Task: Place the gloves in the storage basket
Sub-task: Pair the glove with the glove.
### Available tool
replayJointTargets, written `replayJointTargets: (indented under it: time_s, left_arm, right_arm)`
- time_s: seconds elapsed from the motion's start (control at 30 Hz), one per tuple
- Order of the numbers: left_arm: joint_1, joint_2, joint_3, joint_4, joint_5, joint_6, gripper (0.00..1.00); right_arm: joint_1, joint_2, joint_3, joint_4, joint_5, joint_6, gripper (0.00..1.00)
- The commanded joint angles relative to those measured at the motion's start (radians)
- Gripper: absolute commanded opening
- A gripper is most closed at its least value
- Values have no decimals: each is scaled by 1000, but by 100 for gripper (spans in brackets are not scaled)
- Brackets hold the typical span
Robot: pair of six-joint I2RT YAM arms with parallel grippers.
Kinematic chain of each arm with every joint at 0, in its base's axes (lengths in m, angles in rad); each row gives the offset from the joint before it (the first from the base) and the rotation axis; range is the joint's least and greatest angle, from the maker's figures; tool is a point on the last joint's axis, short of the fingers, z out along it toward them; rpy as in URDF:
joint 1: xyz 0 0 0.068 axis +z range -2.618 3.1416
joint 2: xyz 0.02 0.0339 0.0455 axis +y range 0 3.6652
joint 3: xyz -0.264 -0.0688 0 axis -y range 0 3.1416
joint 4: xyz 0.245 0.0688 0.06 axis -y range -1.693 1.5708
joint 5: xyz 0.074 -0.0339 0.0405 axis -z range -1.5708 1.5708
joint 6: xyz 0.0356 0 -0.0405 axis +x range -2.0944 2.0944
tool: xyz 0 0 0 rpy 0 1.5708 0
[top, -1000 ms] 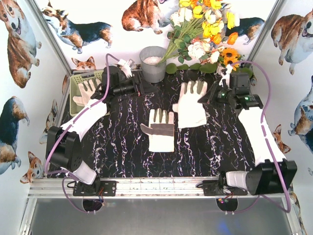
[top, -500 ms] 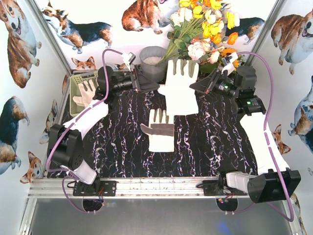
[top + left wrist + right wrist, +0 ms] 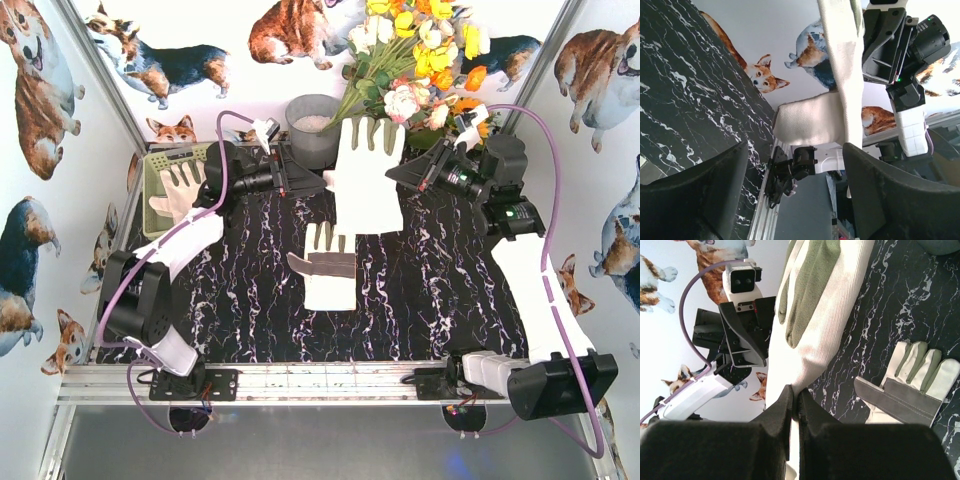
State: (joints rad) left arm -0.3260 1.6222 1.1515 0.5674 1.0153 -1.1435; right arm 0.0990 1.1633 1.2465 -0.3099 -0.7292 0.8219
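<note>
My right gripper (image 3: 396, 178) is shut on the edge of a cream glove (image 3: 368, 172) and holds it in the air, fingers pointing to the back. In the right wrist view the jaws (image 3: 795, 401) pinch that glove (image 3: 825, 305), its grey-green patches showing. My left gripper (image 3: 306, 182) is open and empty, just left of the held glove; in its own view (image 3: 795, 195) the glove (image 3: 842, 95) hangs ahead, outside the jaws. A second glove (image 3: 330, 266) lies flat mid-table. A third glove (image 3: 181, 188) lies in the pale green storage basket (image 3: 150, 176) at the far left.
A round grey bucket (image 3: 313, 130) stands at the back centre, just behind the held glove. A bunch of flowers (image 3: 415, 60) leans at the back right. Corgi-print walls close in both sides. The second glove also shows in the right wrist view (image 3: 910, 387).
My right gripper has lifted the glove off the table and carried it left and back, toward the left gripper. The left gripper has shifted slightly to the right.
</note>
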Motion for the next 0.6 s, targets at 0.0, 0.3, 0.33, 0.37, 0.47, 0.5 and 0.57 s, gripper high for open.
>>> replayJointTargets:
  time_s: [0.0,0.3,0.33,0.37,0.47,0.5,0.57]
  left_arm:
    - [6,-30,14,-52,-13,59,71]
    - [4,5,32,148,56,-94,74]
    - [2,10,26,186,57,-123,73]
    - [3,11,22,212,57,-141,72]
    - [3,10,19,213,48,-136,69]
    - [3,8,15,206,40,-125,67]
    - [2,7,13,206,30,-118,60]
  right_arm:
    - [7,-33,15,86,-16,27,0]
    - [23,-6,19,111,-62,48,0]
    - [25,0,21,111,-66,48,0]
    - [26,3,23,112,-67,48,0]
    - [28,7,21,117,-69,49,0]
    - [29,8,20,120,-70,51,0]
    - [30,10,18,117,-76,51,0]
